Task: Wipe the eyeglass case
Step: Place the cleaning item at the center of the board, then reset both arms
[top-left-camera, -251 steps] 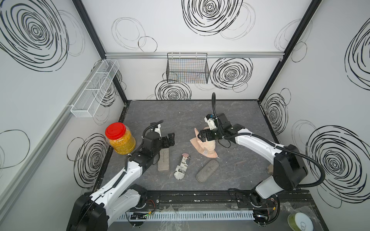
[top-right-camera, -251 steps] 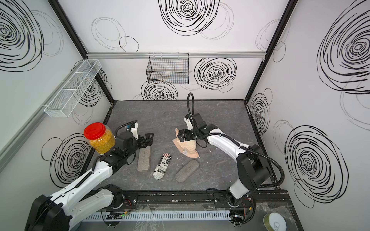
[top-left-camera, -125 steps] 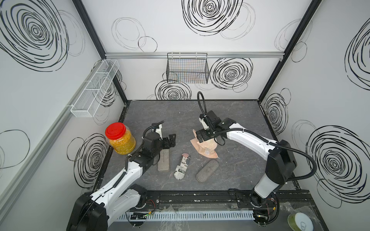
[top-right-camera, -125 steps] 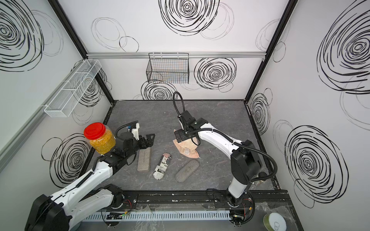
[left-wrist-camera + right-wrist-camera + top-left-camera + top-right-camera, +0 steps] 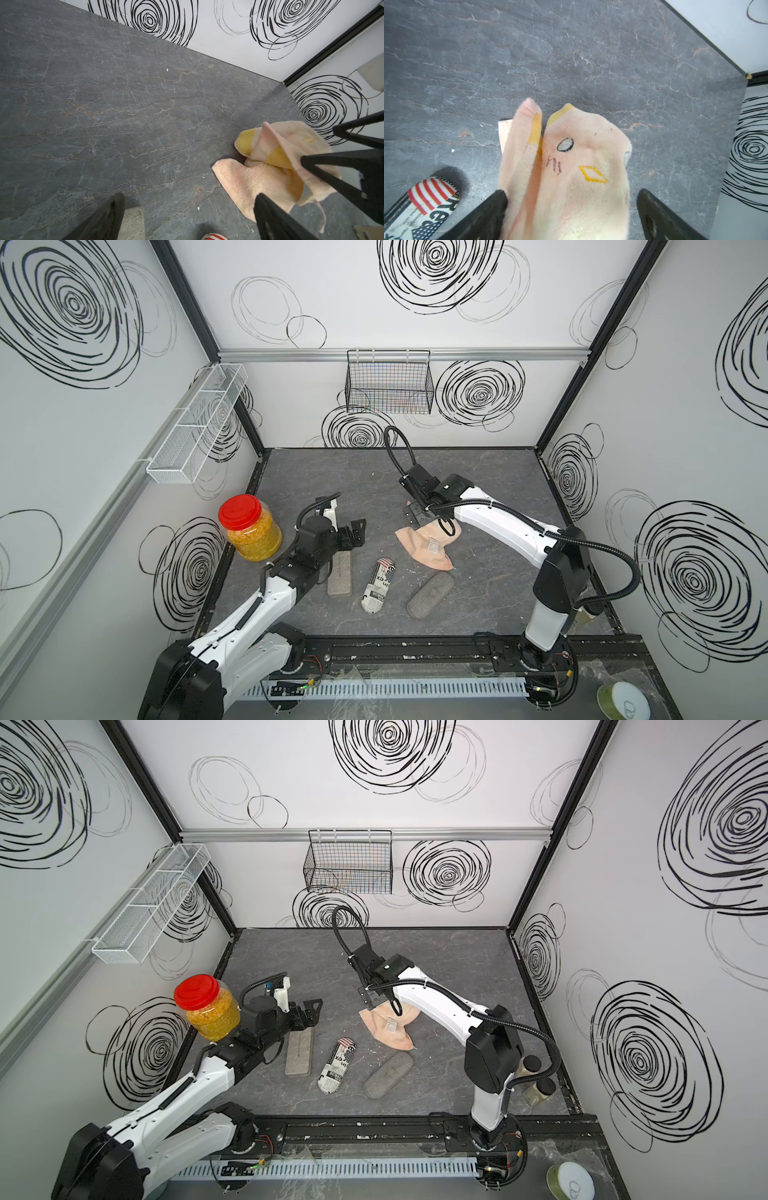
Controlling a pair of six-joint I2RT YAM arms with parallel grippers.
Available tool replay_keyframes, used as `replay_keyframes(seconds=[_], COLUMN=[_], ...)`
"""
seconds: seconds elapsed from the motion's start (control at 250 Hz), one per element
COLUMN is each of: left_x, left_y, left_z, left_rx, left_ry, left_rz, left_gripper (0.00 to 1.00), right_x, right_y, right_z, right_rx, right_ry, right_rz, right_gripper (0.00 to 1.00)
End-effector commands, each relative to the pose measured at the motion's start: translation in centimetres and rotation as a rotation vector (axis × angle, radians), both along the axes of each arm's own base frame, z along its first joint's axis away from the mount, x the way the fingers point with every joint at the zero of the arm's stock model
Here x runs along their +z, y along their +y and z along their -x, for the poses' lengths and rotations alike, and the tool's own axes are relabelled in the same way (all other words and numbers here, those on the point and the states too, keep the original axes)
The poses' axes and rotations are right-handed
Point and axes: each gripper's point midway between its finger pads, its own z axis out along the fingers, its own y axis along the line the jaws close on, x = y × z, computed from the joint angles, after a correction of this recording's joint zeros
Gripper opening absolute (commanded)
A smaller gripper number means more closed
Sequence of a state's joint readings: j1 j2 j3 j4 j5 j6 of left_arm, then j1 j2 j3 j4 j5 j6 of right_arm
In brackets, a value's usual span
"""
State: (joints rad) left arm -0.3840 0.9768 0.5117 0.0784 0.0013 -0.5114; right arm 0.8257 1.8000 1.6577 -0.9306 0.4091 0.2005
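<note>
Three eyeglass cases lie near the front: a grey rectangular case (image 5: 340, 578) (image 5: 298, 1056), a newspaper-print case (image 5: 378, 585) (image 5: 336, 1065) and a dark grey oval case (image 5: 430, 596) (image 5: 388, 1076). A peach cloth (image 5: 432, 549) (image 5: 390, 1027) lies crumpled behind them. My right gripper (image 5: 417, 516) (image 5: 573, 194) is open and straddles the far end of the cloth (image 5: 581, 158), jaws on either side of it. My left gripper (image 5: 353, 533) (image 5: 190, 197) hangs open over the far end of the rectangular case (image 5: 133, 222), holding nothing.
A red-lidded jar (image 5: 249, 529) of yellow grains stands by the left wall beside my left arm. Two small bottles (image 5: 536, 1077) stand behind the right arm's base. A wire basket (image 5: 388, 381) hangs on the back wall, a white mesh shelf (image 5: 199, 423) on the left wall.
My right gripper has risen a little and turned over the cloth, still open. The left arm has barely moved.
</note>
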Motion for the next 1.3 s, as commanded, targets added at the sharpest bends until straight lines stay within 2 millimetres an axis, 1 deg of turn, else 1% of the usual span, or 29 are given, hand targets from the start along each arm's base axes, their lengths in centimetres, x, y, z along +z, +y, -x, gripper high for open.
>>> replay_keyframes(seconds=[0.0, 0.02, 0.072, 0.076, 0.176, 0.24, 0.296, 0.356, 0.396, 0.444, 0.448, 0.531, 0.579, 0.651, 0.655, 0.671, 0.719, 0.763, 0.835, 0.899, 0.935, 0.975, 0.999, 1.107, 1.179, 1.263, 1.287, 1.295], left_x=[0.7, 0.7, 0.8, 0.8, 0.8, 0.9, 1.1, 1.5, 1.9, 2.2, 2.2, 2.7, 3.3, 3.9, 3.8, 3.9, 4.2, 4.2, 3.6, 2.9, 2.6, 2.1, 2.0, 1.2, 0.4, -1.0, -1.7, -1.4], left_y=[-0.3, -0.4, -0.5, -0.5, -0.6, -0.6, -0.4, -0.2, 0.3, 1.3, 1.4, 3.7, 5.0, 6.9, 6.8, 7.4, 7.9, 8.9, 10.7, 12.0, 12.2, 12.5, 12.7, 13.2, 13.8, 14.9, 15.1, 15.1], left_z=[-0.4, -0.4, -0.4, -0.4, -0.3, -0.2, -0.1, 0.0, -0.1, -0.5, -0.5, -1.4, -1.9, -2.4, -2.4, -2.5, -2.6, -2.7, -2.4, -2.3, -2.4, -2.5, -2.4, -2.3, -2.1, -2.2, -2.2, -2.3], left_rx=[-0.017, -0.021, -0.027, -0.028, -0.040, -0.044, -0.042, -0.043, -0.022, 0.018, 0.022, 0.109, 0.168, 0.256, 0.251, 0.275, 0.283, 0.336, 0.424, 0.467, 0.456, 0.449, 0.452, 0.457, 0.463, 0.492, 0.492, 0.498], left_ry=[-0.048, -0.050, -0.051, -0.051, -0.050, -0.053, -0.059, -0.077, -0.089, -0.087, -0.087, -0.077, -0.087, -0.102, -0.102, -0.103, -0.124, -0.134, -0.141, -0.141, -0.148, -0.150, -0.155, -0.209, -0.231, -0.201, -0.189, -0.207], left_rz=[0.017, 0.017, 0.019, 0.019, 0.016, 0.012, 0.009, 0.010, 0.003, -0.035, -0.040, -0.127, -0.155, -0.188, -0.188, -0.188, -0.199, -0.216, -0.269, -0.328, -0.359, -0.387, -0.400, -0.460, -0.500, -0.541, -0.548, -0.540], left_gripper=[0.99, 1.00, 0.98, 0.98, 0.95, 0.93, 0.94, 1.00, 0.99, 0.99, 0.99, 0.99, 0.99, 0.99, 0.99, 0.99, 0.99, 0.99, 0.99, 0.99, 0.99, 0.99, 0.99, 0.99, 0.99, 0.99, 0.99, 0.99], right_x=[1.9, 2.2, 2.9, 3.2, 4.3, 4.9, 5.4, 5.7, 6.1, 6.6, 6.4, 6.8, 6.8, 6.3, 6.3, 6.1, 5.1, 4.3, 2.8, 1.3, 0.4, -0.3, -1.0, -3.0, -3.6, -3.8, -3.8, -3.8], right_y=[0.0, 0.1, 0.5, 0.5, 0.9, 0.7, 0.2, -0.3, -0.9, -2.4, -2.5, -5.7, -7.5, -10.8, -11.0, -11.7, -13.6, -15.3, -17.5, -19.3, -20.3, -21.4, -22.0, -24.2, -25.5, -27.0, -27.5, -27.8], right_z=[0.8, 0.8, 1.0, 1.0, 1.2, 1.3, 1.3, 1.3, 1.1, 0.4, 0.5, -0.5, -0.8, -1.3, -1.3, -1.5, -1.7, -1.8, -2.0, -2.1, -2.2, -2.4, -2.4, -2.8, -3.0, -2.9, -2.9, -2.8], right_rx=[0.022, 0.024, 0.035, 0.036, 0.044, 0.033, 0.030, 0.047, 0.053, 0.031, 0.031, -0.011, -0.036, -0.112, -0.118, -0.139, -0.183, -0.229, -0.283, -0.331, -0.365, -0.393, -0.413, -0.483, -0.514, -0.529, -0.539, -0.544], right_ry=[-0.008, -0.012, -0.019, -0.023, -0.038, -0.059, -0.076, -0.098, -0.140, -0.212, -0.208, -0.324, -0.381, -0.458, -0.464, -0.480, -0.517, -0.558, -0.611, -0.649, -0.661, -0.675, -0.668, -0.638, -0.648, -0.715, -0.736, -0.741], right_rz=[0.011, 0.005, -0.015, -0.021, -0.062, -0.098, -0.163, -0.252, -0.308, -0.358, -0.356, -0.446, -0.506, -0.575, -0.578, -0.586, -0.578, -0.558, -0.512, -0.467, -0.445, -0.435, -0.426, -0.364, -0.300, -0.244, -0.239, -0.236], right_gripper=[1.00, 1.00, 1.00, 1.00, 0.98, 0.92, 0.89, 0.90, 0.94, 1.00, 1.00, 1.00, 1.00, 1.00, 1.00, 1.00, 1.00, 1.00, 1.00, 1.00, 1.00, 1.00, 1.00, 1.00, 1.00, 1.00, 1.00, 1.00])
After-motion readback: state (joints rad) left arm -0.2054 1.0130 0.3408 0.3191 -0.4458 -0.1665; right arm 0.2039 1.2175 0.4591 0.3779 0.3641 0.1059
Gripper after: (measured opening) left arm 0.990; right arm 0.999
